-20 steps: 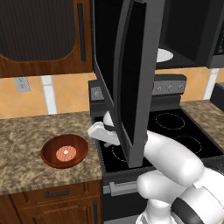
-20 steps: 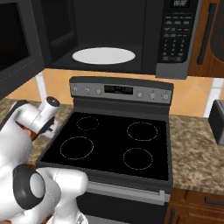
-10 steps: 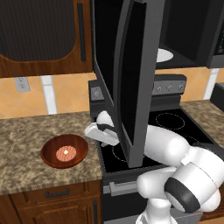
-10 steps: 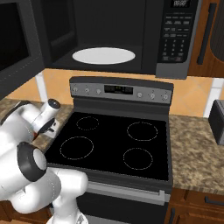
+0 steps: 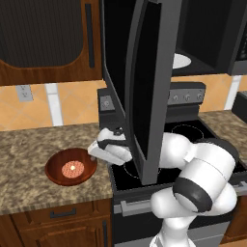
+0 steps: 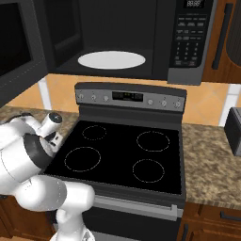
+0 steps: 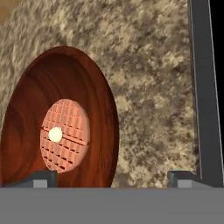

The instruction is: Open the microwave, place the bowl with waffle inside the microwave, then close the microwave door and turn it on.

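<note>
Speckled brown granite surface (image 5: 29, 159) left of black-topped stove (image 6: 122, 155). Dark grey-framed microwave door (image 5: 152, 87) swung open. Step: reaching for shallow reddish-brown wooden bowl (image 5: 71, 167) holding small gridded waffle (image 7: 64, 134). Pincer (image 7: 113, 177) released, wide, just right of bowl. Next: straddle rim, clench, lift into microwave (image 6: 117, 42).

Glossy white rounded arm (image 5: 202, 169) with dark joints.

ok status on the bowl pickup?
Gripper open, empty, beside bowl's right rim. Bowl on counter, waffle inside. Microwave door open wide above the arm; nothing blocking the bowl.
</note>
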Tool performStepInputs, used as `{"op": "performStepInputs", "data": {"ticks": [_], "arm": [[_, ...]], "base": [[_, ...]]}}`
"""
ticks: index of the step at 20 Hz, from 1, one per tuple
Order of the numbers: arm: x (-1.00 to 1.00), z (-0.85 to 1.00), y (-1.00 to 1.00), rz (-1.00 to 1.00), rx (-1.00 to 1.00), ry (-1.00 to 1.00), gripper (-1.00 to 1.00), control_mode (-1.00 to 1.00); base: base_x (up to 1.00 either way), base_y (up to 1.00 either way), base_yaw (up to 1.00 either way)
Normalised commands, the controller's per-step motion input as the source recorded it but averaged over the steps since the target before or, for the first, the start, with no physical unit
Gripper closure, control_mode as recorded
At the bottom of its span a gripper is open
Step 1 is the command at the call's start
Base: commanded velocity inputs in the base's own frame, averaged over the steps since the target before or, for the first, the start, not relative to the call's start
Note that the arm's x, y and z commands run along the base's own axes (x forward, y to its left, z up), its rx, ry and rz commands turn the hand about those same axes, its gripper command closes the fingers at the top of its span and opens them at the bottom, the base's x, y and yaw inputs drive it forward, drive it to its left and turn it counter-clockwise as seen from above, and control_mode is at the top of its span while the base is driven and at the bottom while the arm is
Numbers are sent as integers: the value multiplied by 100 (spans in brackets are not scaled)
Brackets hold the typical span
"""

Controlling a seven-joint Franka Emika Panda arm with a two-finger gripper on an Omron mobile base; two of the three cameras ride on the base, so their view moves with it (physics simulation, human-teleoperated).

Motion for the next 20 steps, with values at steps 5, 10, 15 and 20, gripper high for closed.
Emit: {"op": "performStepInputs", "data": {"ticks": [5,10,15,20], "arm": [[18,-33,27,-6,0,0,-100,-100],[4,-18,22,-3,0,0,-100,-100],[7,-9,21,-2,0,0,-100,-100],[0,0,0,0,0,0,-100,-100]], "base": [[0,0,0],[0,0,0],[0,0,0],[0,0,0]]}}
